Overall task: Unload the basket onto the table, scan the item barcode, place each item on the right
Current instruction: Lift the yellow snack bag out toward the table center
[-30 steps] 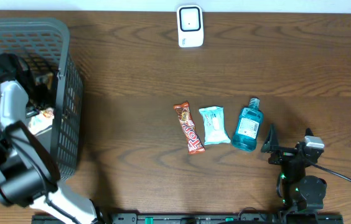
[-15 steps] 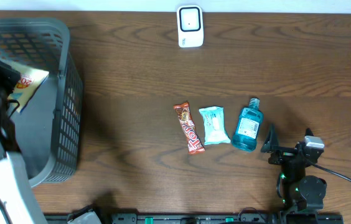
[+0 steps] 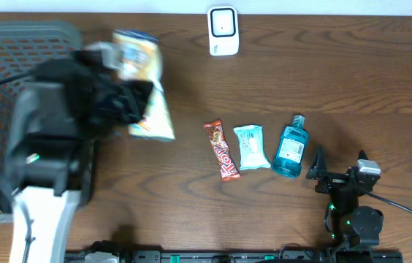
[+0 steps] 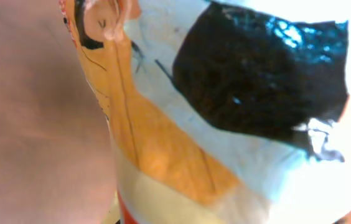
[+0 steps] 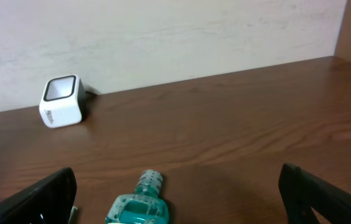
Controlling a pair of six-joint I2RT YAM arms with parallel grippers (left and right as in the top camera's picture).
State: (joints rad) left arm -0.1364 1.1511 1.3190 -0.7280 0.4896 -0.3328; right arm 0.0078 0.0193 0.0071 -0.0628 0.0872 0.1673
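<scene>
At 10 o'clock in the overhead view, the left gripper (image 3: 133, 98) is clamped on the snack bag (image 3: 155, 117), held just outside the basket (image 3: 16, 40). We read the bag's long axis as running roughly 12 to 6, slightly tilted. The scanner (image 3: 223, 31) lies toward 2 o'clock from the bag, near but apart, and the left arm is much the nearer. The right gripper (image 3: 317, 169) sits at 4 o'clock, jaws wide apart and empty. The left wrist view shows printed film, with blurred table at the left (we can make out no barcode). The right wrist and overhead views both show the scanner's window face.
</scene>
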